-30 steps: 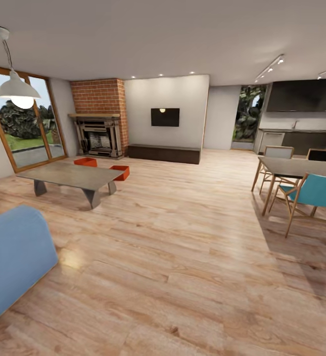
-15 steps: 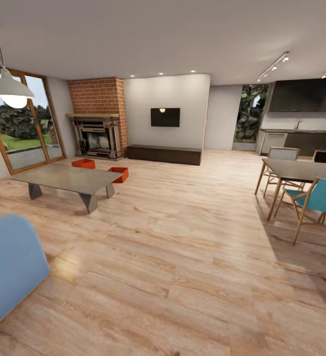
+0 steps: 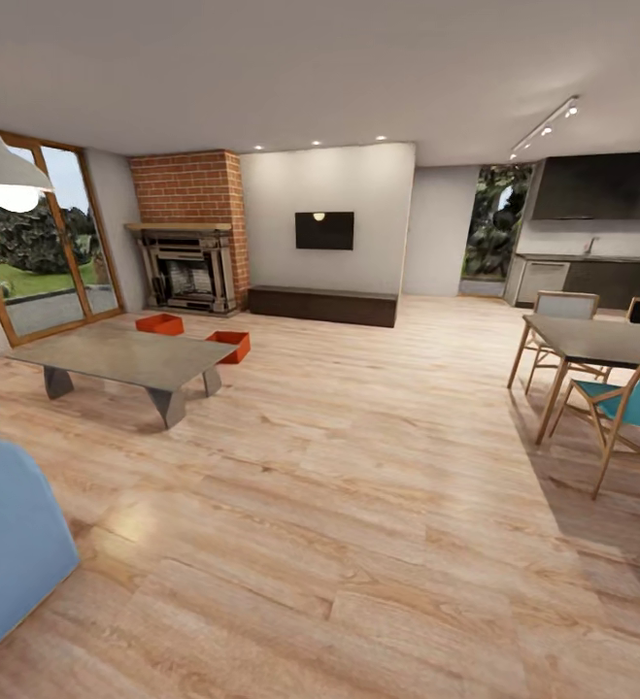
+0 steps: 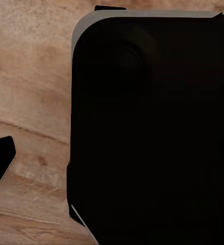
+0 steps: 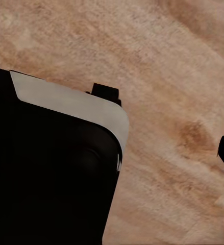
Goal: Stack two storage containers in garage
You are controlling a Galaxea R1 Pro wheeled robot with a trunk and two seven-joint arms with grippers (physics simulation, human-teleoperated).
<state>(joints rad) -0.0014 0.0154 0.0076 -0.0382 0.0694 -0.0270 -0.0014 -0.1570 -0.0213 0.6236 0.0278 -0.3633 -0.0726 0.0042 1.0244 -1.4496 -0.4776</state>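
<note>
I am on approach step in living rm. Two red-orange rectangular plastic bins, one [image 3: 160,323] behind and one [image 3: 229,345] just beside the grey low coffee table [image 3: 125,357]. Next I drive closer. Grippers' state: cannot tell.

Wood-plank floor [image 3: 358,505], brick fireplace [image 3: 185,228], perhaps kitchen beyond.

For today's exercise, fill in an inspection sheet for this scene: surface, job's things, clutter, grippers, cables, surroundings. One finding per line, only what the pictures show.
Surface: light wood-plank floor.
Job's things: two storage containers, far one and near one, on the floor behind the coffee table, apart from each other.
Clutter: nothing seen.
Grippers: the wrist views show dark robot parts over the planks; open or shut cannot be told.
Cables: pendant lamp cord only.
Surroundings: brick fireplace, wall television, blue sofa, dining table, garden doors.
</note>
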